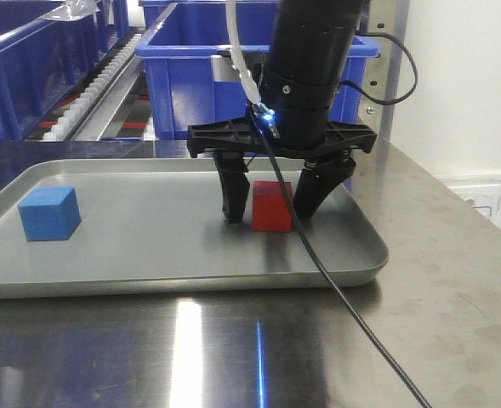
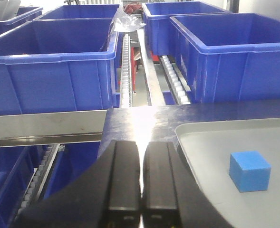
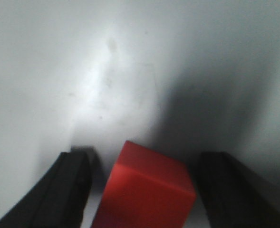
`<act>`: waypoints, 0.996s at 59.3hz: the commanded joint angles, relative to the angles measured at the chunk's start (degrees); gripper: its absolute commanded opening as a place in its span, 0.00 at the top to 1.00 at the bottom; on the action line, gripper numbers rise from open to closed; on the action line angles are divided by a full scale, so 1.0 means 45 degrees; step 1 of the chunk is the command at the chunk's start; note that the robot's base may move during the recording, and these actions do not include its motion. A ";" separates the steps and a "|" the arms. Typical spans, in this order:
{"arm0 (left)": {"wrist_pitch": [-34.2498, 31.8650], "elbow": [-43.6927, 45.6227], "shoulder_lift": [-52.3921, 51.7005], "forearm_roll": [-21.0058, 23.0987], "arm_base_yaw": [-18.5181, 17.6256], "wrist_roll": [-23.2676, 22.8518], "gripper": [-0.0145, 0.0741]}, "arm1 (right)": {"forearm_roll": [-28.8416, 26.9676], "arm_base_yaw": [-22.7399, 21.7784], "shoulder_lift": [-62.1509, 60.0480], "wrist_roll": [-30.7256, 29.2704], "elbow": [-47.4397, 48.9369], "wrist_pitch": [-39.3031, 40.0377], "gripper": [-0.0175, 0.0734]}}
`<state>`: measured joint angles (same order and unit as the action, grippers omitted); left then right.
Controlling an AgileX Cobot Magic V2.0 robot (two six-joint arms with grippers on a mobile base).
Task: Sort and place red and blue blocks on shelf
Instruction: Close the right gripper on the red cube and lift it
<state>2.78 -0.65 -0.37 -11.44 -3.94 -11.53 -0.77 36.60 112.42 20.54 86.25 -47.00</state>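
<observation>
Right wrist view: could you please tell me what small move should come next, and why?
Probably close the right tool on the red block: its open fingers straddle the block on the grey tray, with gaps showing on both sides, so nothing is gripped yet.

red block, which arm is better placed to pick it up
Right: the right end effector is open, straddling the red block in the tray; the left end effector is shut, beside the tray.

Storeroom: blue bins (image 2: 54, 80) on a roller-track shelf (image 2: 126, 76).
</observation>
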 commanded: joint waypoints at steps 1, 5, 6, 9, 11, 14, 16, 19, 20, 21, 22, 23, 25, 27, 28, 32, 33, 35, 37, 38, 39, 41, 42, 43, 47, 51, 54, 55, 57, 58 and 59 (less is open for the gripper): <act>-0.1000 -0.0442 -0.0190 0.0109 -0.0050 -0.0006 0.70 | 0.0172 -0.0051 -0.0629 -0.0137 0.0413 0.0247 0.27; -0.1000 -0.0442 -0.0190 0.0109 -0.0050 -0.0006 0.70 | 0.0314 -0.0051 -0.0629 -0.0137 0.0413 0.0247 0.38; -0.1000 -0.0442 -0.0190 0.0109 -0.0050 -0.0006 0.70 | 0.0327 -0.0051 -0.0644 -0.0137 0.0413 0.0247 0.41; -0.1000 -0.0442 -0.0190 0.0109 -0.0050 -0.0006 0.70 | 0.0339 -0.0051 -0.0691 -0.0137 0.0413 0.0247 0.53; -0.1000 -0.0442 -0.0190 0.0109 -0.0050 -0.0006 0.70 | 0.0339 -0.0051 -0.0776 -0.0137 0.0423 0.0247 0.65; -0.1000 -0.0442 -0.0190 0.0109 -0.0050 -0.0006 0.70 | 0.0339 -0.0051 -0.0955 -0.0137 0.0423 0.0247 0.77; -0.1000 -0.0442 -0.0190 0.0109 -0.0050 -0.0006 0.70 | 0.0339 -0.0051 -0.1115 -0.0137 0.0423 0.0247 0.75; -0.1000 -0.0442 -0.0190 0.0109 -0.0050 -0.0006 0.70 | 0.0343 -0.0051 -0.1399 -0.0137 0.0423 0.0287 0.74; -0.1000 -0.0442 -0.0190 0.0109 -0.0050 -0.0006 0.70 | 0.0343 -0.0051 -0.1486 -0.0137 0.0423 0.0326 0.74; -0.1000 -0.0442 -0.0190 0.0109 -0.0050 -0.0006 0.70 | 0.0358 -0.0051 -0.1578 -0.0137 0.0423 0.0358 0.74; -0.1000 -0.0442 -0.0190 0.0109 -0.0050 -0.0006 0.70 | 0.0370 -0.0051 -0.1687 -0.0137 0.0423 0.0418 0.75; -0.1000 -0.0442 -0.0190 0.0109 -0.0050 -0.0006 0.70 | 0.0370 -0.0065 -0.1842 -0.0137 0.0423 0.0457 0.75; -0.1000 -0.0442 -0.0190 0.0109 -0.0050 -0.0006 0.70 | 0.0382 -0.0099 -0.2078 -0.0137 0.0423 0.0547 0.75; -0.1000 -0.0442 -0.0190 0.0109 -0.0050 -0.0006 0.70 | 0.0401 -0.0129 -0.2380 -0.0137 0.0406 0.0658 0.75; -0.1000 -0.0442 -0.0190 0.0109 -0.0050 -0.0006 0.70 | 0.0403 -0.0165 -0.2515 -0.0137 0.0398 0.0719 0.75; -0.1000 -0.0442 -0.0190 0.0109 -0.0050 -0.0006 0.70 | 0.0467 -0.0269 -0.3132 -0.0137 0.0399 0.0947 0.75; -0.1000 -0.0442 -0.0190 0.0109 -0.0050 -0.0006 0.70 | 0.0497 -0.0312 -0.3349 -0.0137 0.0399 0.1020 0.75; -0.1000 -0.0442 -0.0190 0.0109 -0.0050 -0.0006 0.70 | 0.0539 -0.0368 -0.3645 -0.0137 0.0399 0.1095 0.75; -0.1000 -0.0442 -0.0190 0.0109 -0.0050 -0.0006 0.70 | 0.0579 -0.0456 -0.4037 -0.0137 0.0396 0.1158 0.75; -0.1000 -0.0442 -0.0190 0.0109 -0.0050 -0.0006 0.70 | 0.0618 -0.0489 -0.4199 -0.0137 0.0366 0.1198 0.75; -0.1000 -0.0442 -0.0190 0.0109 -0.0050 -0.0006 0.70 | 0.0648 -0.0527 -0.4367 -0.0137 0.0344 0.1246 0.75; -0.1000 -0.0442 -0.0190 0.0109 -0.0050 -0.0006 0.70 | 0.0735 -0.0633 -0.4801 -0.0137 0.0241 0.1401 0.75; -0.1000 -0.0442 -0.0190 0.0109 -0.0050 -0.0006 0.70 | 0.0770 -0.0685 -0.5090 -0.0137 0.0173 0.1513 0.75; -0.1000 -0.0442 -0.0190 0.0109 -0.0050 -0.0006 0.70 | 0.0786 -0.0759 -0.5294 -0.0137 0.0094 0.1649 0.75; -0.1000 -0.0442 -0.0190 0.0109 -0.0050 -0.0006 0.70 | 0.0848 -0.1033 -0.6271 -0.0137 -0.0480 0.2271 0.75; -0.1000 -0.0442 -0.0190 0.0109 -0.0050 -0.0006 0.70 | 0.0848 -0.1389 -0.7345 -0.0137 -0.1384 0.3183 0.75; -0.1000 -0.0442 -0.0190 0.0109 -0.0050 -0.0006 0.70 | 0.0848 -0.1729 -0.8218 -0.0137 -0.2162 0.3845 0.75; -0.1000 -0.0442 -0.0190 0.0109 -0.0050 -0.0006 0.70 | 0.0848 -0.1895 -0.8605 -0.0137 -0.2520 0.4136 0.75; -0.1000 -0.0442 -0.0190 0.0109 -0.0050 -0.0006 0.70 | 0.0848 -0.2126 -0.9240 -0.0137 -0.3018 0.4503 0.75; -0.1000 -0.0442 -0.0190 0.0109 -0.0050 -0.0006 0.70 | 0.0848 -0.2308 -0.9498 -0.0137 -0.3399 0.4762 0.75; -0.1000 -0.0442 -0.0190 0.0109 -0.0050 -0.0006 0.70 | 0.0848 -0.2432 -0.9886 -0.0137 -0.3663 0.4908 0.75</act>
<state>2.78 -0.65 -0.37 -11.44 -3.94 -11.53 2.09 28.26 75.78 20.54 73.71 -33.34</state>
